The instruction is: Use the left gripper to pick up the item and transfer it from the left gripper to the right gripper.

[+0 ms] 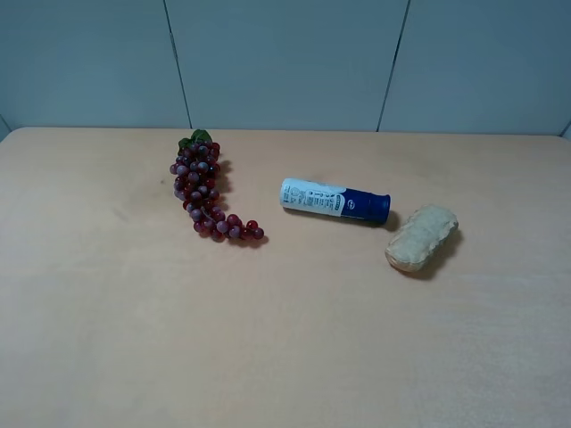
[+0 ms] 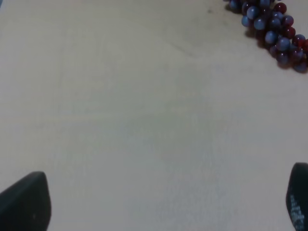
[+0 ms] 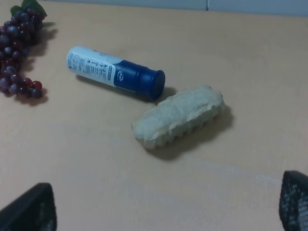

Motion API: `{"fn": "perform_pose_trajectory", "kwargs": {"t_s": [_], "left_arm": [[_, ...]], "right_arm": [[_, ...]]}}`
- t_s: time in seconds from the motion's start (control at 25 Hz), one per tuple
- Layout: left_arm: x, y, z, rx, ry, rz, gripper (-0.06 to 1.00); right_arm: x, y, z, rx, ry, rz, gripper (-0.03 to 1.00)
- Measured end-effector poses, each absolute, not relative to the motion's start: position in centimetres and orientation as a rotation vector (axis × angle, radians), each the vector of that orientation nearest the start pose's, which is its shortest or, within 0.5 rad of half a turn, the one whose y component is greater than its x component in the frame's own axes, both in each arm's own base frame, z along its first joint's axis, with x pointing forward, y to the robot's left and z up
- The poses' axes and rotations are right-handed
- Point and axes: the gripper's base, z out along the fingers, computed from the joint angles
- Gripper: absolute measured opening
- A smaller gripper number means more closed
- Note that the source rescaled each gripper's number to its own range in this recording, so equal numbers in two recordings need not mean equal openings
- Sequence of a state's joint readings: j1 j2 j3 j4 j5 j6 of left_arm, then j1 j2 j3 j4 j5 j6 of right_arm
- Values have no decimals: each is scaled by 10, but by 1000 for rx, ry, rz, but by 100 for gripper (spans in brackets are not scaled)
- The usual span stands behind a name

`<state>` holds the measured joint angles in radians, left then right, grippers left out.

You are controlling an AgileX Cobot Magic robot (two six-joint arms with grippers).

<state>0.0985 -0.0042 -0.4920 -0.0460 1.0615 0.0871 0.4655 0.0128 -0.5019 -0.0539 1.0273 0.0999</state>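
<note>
- On the tan table (image 1: 294, 339), right of centre, the toy bread loaf (image 1: 422, 238) lies on its own, plain beige side showing, slanting from near-left to far-right.
- Just left of the loaf, a white-and-blue tube (image 1: 335, 200) lies on its side, its blue cap end close to the loaf's far end but not clearly touching.
- Far left of the tube, a purple grape bunch (image 1: 203, 185) curves across the table, green leaf at its far end.
- Neither arm shows in the high view.
- Left gripper (image 2: 159, 204): fingers spread wide, holding nothing, above bare table near the grapes.
- Right gripper (image 3: 166, 207): fingers spread wide, empty, with the loaf lying apart from them.
</note>
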Motion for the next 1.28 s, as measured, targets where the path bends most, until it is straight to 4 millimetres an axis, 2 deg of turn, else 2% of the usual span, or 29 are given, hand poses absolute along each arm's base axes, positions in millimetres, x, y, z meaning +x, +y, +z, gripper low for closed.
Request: {"fn": "perform_pose_trajectory", "kwargs": {"t_s": [0.28,0.64,0.84,1.28], "left_arm": [[-4,-4,275,-10,2049,60,96],[-4,-4,275,-10,2049,60,96],[-4,-4,275,-10,2049,60,96],[-4,-4,275,-10,2049,60,96]], "right_arm": [[0,-5,281,-327,2004,270,100],[-4,-4,281,30,2004,54,100],[-5,-3,281,172,1995,-35,100],[-5,-3,281,202,1992,-50,100]]}}
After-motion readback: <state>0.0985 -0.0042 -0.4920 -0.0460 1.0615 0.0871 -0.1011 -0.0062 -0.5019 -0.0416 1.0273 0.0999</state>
